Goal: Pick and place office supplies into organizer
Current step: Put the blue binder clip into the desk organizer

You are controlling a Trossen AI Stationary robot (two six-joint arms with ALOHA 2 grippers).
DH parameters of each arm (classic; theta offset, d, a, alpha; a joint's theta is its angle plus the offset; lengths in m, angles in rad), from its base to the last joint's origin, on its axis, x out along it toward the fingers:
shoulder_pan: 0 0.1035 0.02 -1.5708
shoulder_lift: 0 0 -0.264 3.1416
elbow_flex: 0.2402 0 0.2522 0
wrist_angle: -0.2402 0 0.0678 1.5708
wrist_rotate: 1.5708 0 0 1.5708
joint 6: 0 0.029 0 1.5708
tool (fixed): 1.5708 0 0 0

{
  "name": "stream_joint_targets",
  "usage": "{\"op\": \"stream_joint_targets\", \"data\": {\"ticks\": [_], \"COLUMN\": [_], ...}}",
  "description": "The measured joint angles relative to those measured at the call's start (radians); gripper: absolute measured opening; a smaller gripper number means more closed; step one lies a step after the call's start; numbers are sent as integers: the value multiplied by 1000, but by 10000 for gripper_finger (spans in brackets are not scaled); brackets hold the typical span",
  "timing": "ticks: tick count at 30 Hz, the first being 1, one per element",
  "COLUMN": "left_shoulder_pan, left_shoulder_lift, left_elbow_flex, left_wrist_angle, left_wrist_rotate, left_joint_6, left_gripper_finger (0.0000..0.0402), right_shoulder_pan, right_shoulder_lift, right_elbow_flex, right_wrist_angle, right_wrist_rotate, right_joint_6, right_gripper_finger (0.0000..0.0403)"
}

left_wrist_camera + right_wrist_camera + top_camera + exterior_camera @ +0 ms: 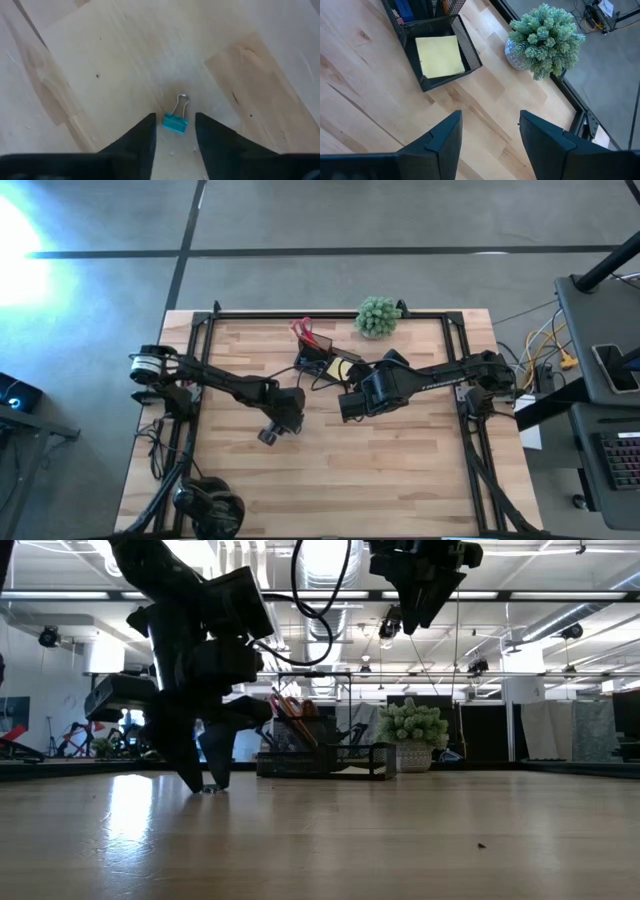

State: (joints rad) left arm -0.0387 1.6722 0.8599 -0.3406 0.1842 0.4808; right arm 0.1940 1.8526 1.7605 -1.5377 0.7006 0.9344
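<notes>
Wood tabletop, organizer [322, 361] at far edge beside plant [377, 316]; sticky pad [441, 55] already in its tray. Left gripper [173, 137] down at table, mid-left, jaws partway open, straddling blue binder clip [175, 123]. Clip lies between fingertips, wire handle pointing away from jaws, long axis across gap. Not gripped yet, judging by the gaps. Right gripper [489, 140] raised nr organizer, jaws partway open, empty. Left arm nearer to clip.

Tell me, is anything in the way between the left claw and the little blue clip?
Nothing visible. The left gripper is down at the table with its two fingers on either side of the clip, and only bare wood lies between them. The right gripper is open, up near the organizer, well away from the clip.
</notes>
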Motion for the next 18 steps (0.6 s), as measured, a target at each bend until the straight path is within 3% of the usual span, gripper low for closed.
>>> {"op": "stream_joint_targets", "data": {"ticks": [8, 14, 18], "left_shoulder_pan": [0, 0, 0], "left_shoulder_lift": [9, 6, -41], "left_elbow_flex": [0, 12, 53], "left_wrist_angle": [6, -15, -32], "left_wrist_rotate": [8, -7, -78], "left_joint_6": [-1, -8, -56], "left_gripper_finger": [51, 41, 38], "right_shoulder_pan": [0, 0, 0], "right_shoulder_lift": [0, 0, 0], "right_elbow_flex": [-1, -1, -1], "right_wrist_angle": [0, 0, 0], "right_wrist_rotate": [0, 0, 0], "right_joint_6": [0, 0, 0], "right_gripper_finger": [187, 187, 187]}}
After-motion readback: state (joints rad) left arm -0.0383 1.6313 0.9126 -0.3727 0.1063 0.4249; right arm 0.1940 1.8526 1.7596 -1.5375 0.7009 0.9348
